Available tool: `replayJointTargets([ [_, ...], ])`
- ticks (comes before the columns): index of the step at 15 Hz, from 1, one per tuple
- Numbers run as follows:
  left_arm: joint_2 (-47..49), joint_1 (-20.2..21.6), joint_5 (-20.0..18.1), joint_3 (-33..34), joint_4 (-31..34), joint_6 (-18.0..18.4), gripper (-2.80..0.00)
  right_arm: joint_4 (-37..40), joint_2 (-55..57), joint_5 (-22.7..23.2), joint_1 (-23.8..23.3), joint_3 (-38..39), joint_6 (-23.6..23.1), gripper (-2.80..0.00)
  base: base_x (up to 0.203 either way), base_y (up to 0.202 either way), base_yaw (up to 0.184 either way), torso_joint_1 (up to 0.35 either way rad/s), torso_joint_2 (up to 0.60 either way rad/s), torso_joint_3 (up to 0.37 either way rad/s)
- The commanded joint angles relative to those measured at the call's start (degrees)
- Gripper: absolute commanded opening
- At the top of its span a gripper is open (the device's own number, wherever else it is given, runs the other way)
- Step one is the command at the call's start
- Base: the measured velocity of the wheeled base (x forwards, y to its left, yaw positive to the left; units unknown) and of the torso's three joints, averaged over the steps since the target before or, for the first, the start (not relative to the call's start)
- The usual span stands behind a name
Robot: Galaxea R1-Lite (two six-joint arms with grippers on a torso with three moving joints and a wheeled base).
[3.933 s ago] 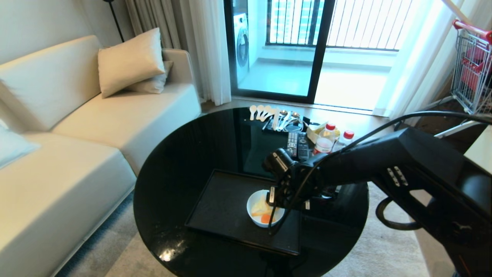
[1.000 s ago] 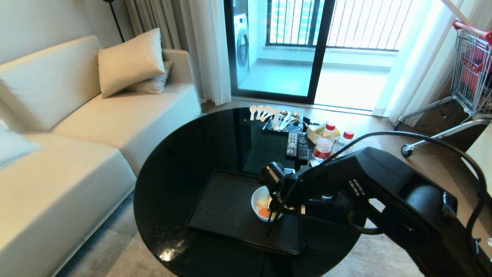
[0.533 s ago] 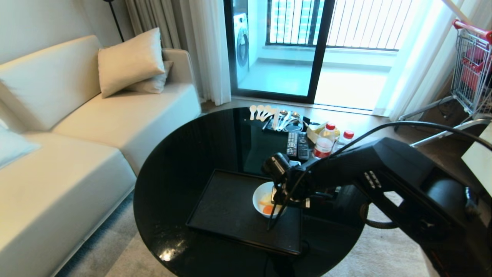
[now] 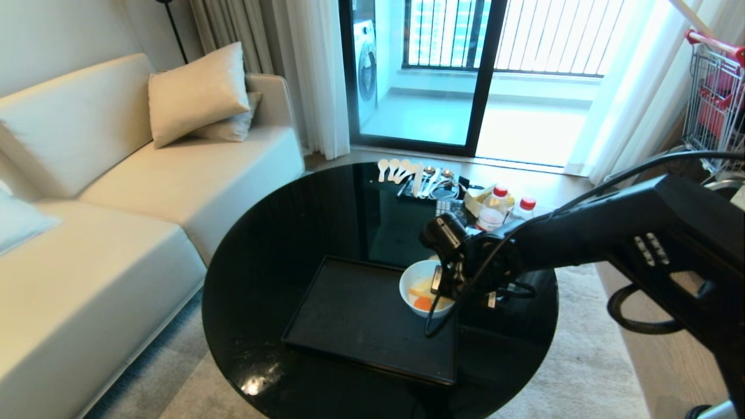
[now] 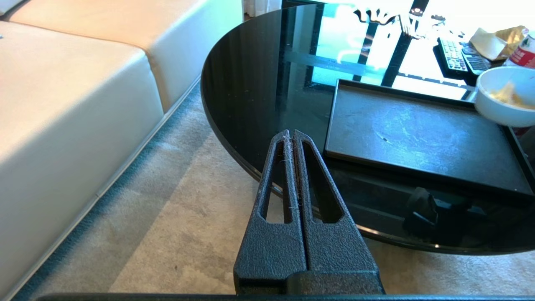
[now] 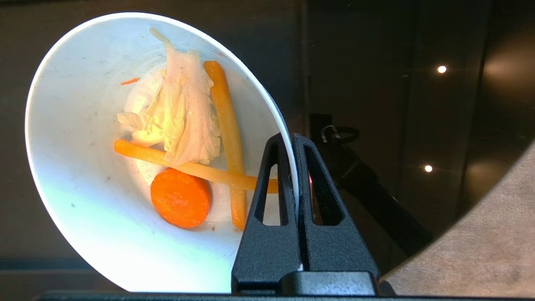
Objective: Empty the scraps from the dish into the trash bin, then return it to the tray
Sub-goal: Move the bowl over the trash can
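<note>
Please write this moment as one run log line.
right pincer: shut on dish rim, above tray | scraps: inside dish | left pincer: shut, parked beside table | trash bin: unseen

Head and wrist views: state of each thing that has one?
Bowl: clear of tray, pinched at rim, upright.
Scraps: in bowl, not dumped.
Tray: on table, bare.
Right gripper: shut on bowl rim.
Left gripper: shut, empty, beside table.

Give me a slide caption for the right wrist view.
Right gripper pinches the white bowl's rim, carrot and peel scraps inside.
</note>
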Motion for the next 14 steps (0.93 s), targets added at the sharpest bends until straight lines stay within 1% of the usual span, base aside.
replayJointTargets([
  [1, 0.0, 0.0, 0.0, 0.0, 0.0, 0.0, -2.80, -0.1, -5.7, -0.2, -1.6, 2.6, 0.4, -2.80, 0.000, 0.000, 0.000, 0.000, 0.00, 0.000],
  [5, 0.0, 0.0, 0.0, 0.0, 0.0, 0.0, -2.80, -0.2, -13.9, -0.2, -8.1, 5.6, 0.4, -2.80, 0.000, 0.000, 0.000, 0.000, 0.00, 0.000],
  [7, 0.0, 0.0, 0.0, 0.0, 0.0, 0.0, -2.80, -0.3, -18.4, -0.2, -11.6, 10.1, 0.3, -2.80, 0.000, 0.000, 0.000, 0.000, 0.00, 0.000],
  [11, 0.0, 0.0, 0.0, 0.0, 0.0, 0.0, -2.80, -3.8, -29.4, -0.1, -16.8, 25.4, 0.3, -2.80, 0.000, 0.000, 0.000, 0.000, 0.00, 0.000],
  [14, 0.0, 0.0, 0.0, 0.0, 0.0, 0.0, -2.80, -5.9, -39.0, -0.1, -18.6, 37.4, 0.2, -2.80, 0.000, 0.000, 0.000, 0.000, 0.00, 0.000],
])
